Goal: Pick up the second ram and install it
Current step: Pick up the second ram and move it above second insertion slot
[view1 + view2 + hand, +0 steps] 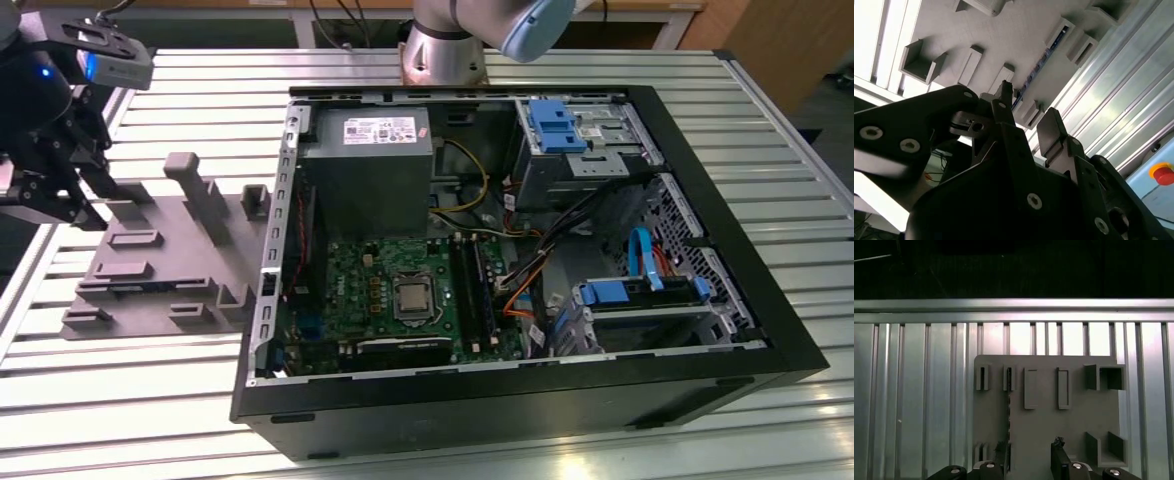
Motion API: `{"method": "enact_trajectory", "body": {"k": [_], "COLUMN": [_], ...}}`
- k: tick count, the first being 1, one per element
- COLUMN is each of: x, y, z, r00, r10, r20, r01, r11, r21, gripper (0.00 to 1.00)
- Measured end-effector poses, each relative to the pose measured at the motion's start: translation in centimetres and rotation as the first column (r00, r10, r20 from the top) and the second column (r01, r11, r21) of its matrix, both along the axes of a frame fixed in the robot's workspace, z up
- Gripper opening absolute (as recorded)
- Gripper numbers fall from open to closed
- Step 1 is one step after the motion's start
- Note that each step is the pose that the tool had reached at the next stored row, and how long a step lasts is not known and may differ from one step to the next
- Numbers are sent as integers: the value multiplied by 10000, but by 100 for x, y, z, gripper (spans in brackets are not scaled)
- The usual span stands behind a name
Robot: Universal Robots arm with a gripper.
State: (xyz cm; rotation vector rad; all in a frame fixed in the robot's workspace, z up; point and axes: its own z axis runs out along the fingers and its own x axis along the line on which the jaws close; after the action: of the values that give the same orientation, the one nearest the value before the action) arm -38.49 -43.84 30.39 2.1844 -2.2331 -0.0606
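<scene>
Jaws: released; the two fingers point(1059, 460) stand apart with bare fixture showing in the gap; nothing gripped
Gripper point(64, 208): hangs over the grey fixture plate point(174, 300), at the exterior view's left edge
Second ram point(1008, 410): thin dark strip standing on edge in the plate's slots; in both wrist views it runs straight out ahead of one fingertip, in line with that finger and not centred in the gap; second wrist view shows it point(1041, 62) ending right at that tip; contact or not, cannot tell
Other finger point(1051, 130): off to the side of the strip, over plain plate
Fixture pockets: several open grey pockets beyond the jaws and beside the strip
Computer case point(534, 400): open tower lying on its side, well apart from the jaws; green motherboard point(360, 280) inside with long black memory slots point(470, 285)
Table point(134, 400): ribbed aluminium slats under the plate and case
</scene>
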Motion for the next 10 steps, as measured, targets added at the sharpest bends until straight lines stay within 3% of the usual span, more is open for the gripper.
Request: {"method": "enact_trajectory", "body": {"k": [2, 5, 10], "x": [-8, -21, -28], "y": [-20, -57, -73], "z": [-17, -57, -144], "r00": [10000, 10000, 10000], "r10": [-2, 0, 1], "r20": [2, 3, 2], "r01": [2, 0, -1], "r11": [10000, 9999, 9998], "r21": [96, 165, 190], "gripper": [47, 47, 47]}}
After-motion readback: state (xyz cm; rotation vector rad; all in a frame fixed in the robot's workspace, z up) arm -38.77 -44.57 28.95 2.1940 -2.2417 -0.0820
